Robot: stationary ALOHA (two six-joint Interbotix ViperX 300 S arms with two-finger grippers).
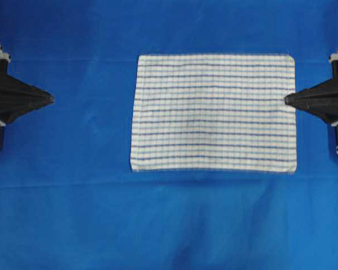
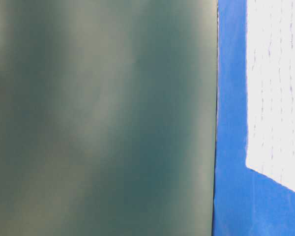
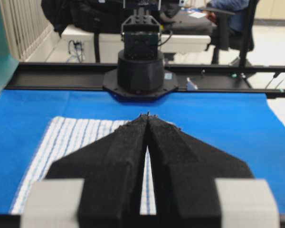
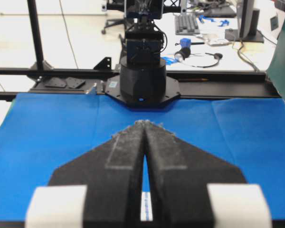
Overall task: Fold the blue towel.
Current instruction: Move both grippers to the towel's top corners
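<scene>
White woven rectangular towel with thin blue stripes (image 1: 214,112) lies flat on the plain blue sheet (image 1: 73,214), long axis running left-right, offset toward the right. Right gripper (image 1: 287,100) tip hovers high above its right edge; left gripper (image 1: 50,98) is well apart. Both are closed and empty. No readable writing.

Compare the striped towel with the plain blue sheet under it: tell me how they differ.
The white woven towel with thin blue stripes carries a faint check; the large solid-blue sheet is one plain colour. The towel is a small rectangle; the sheet runs past every edge of the overhead view. The towel lies on top, the sheet beneath. Both lie flat and unfolded.
</scene>
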